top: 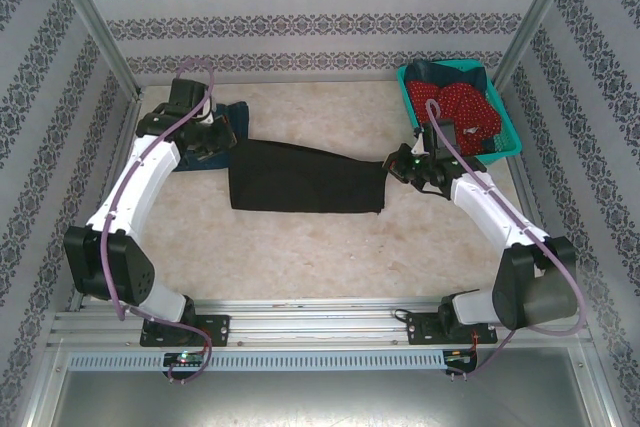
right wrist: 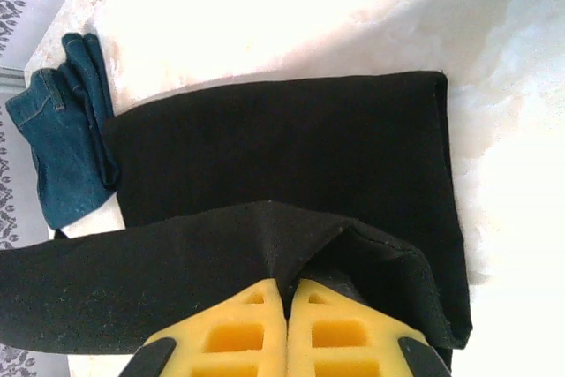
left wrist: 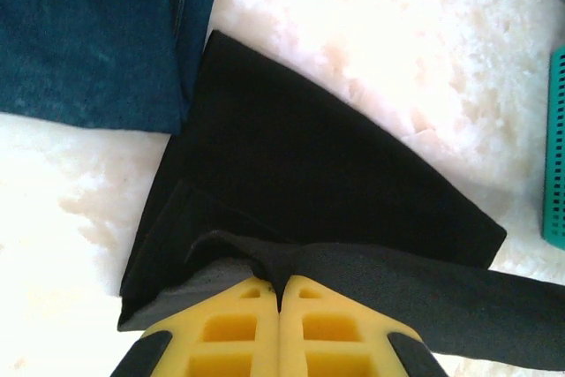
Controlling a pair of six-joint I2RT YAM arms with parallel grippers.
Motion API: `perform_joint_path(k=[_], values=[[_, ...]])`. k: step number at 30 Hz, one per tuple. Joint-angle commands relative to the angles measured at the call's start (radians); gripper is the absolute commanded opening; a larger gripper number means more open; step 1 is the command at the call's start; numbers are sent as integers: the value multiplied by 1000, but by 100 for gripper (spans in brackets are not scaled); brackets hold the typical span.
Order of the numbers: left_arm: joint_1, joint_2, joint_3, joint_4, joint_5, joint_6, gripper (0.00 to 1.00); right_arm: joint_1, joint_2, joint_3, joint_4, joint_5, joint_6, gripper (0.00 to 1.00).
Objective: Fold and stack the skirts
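black skirt (top: 305, 179): held up, left of teal mesh basket (top: 507, 143) | left gripper (left wrist: 281, 284): pinched tight on end far from basket | right gripper (right wrist: 287, 287): pinched tight on end nearest basket | handling: likely light, limp, sagging; best held at both ends, taut | denim skirt (left wrist: 88, 33): beyond far end

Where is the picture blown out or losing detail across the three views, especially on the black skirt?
Top external: even light, no glare, table marbling readable, black skirt nearly flat dark. Left wrist: table burnt near white, denim skirt well exposed, black folds readable. Right wrist: table washed out at top and right, black hem edge sharp.
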Motion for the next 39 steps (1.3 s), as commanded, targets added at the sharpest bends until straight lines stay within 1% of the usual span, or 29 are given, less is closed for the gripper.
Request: perform_joint_path(k=[1, 5, 11, 17, 19, 21, 22, 23, 25, 26, 28, 29, 30, 31, 32, 34, 35, 39], values=[[0, -19, -20, -21, -43, -15, 0, -16, 26, 29, -20, -3, -31, 0], [1, 33, -20, 16, -40, -8, 0, -15, 53, 26, -5, -5, -31, 0], [6, 144, 46, 61, -57, 16, 0, -16, 129, 69, 26, 16, -50, 0], [7, 288, 153, 81, -35, 44, 0, -19, 261, 148, 53, 49, -82, 0], [7, 354, 198, 72, -50, 55, 0, -19, 320, 184, 67, 54, -84, 0], [8, 426, 257, 38, -92, 56, 1, -20, 366, 209, 102, 59, -76, 0], [8, 465, 292, 8, -121, 53, 9, -20, 388, 224, 124, 52, -73, 4], [10, 495, 324, -22, -149, 46, 23, -19, 403, 238, 138, 47, -71, 17], [15, 525, 371, -68, -170, 20, 62, -17, 405, 252, 175, 48, -61, 44], [15, 516, 367, -60, -160, 9, 75, -15, 392, 242, 202, 53, -54, 49], [10, 461, 323, -1, -112, -20, 94, -6, 354, 221, 228, 87, -56, 54], [6, 436, 303, 21, -85, -28, 100, 1, 337, 215, 220, 108, -64, 57], [0, 406, 282, 41, -56, -36, 100, 12, 316, 207, 208, 137, -73, 60], [-11, 378, 260, 61, -35, -39, 100, 28, 294, 195, 195, 178, -79, 71], [-23, 360, 245, 74, -18, -38, 100, 41, 280, 186, 186, 212, -84, 76], [-51, 338, 217, 93, 19, -32, 100, 85, 254, 168, 168, 271, -84, 78], [-61, 340, 214, 90, 38, -30, 100, 104, 252, 167, 165, 278, -85, 79], [-102, 385, 192, 115, 119, -43, 100, 158, 313, 193, 177, 202, -52, 79]])
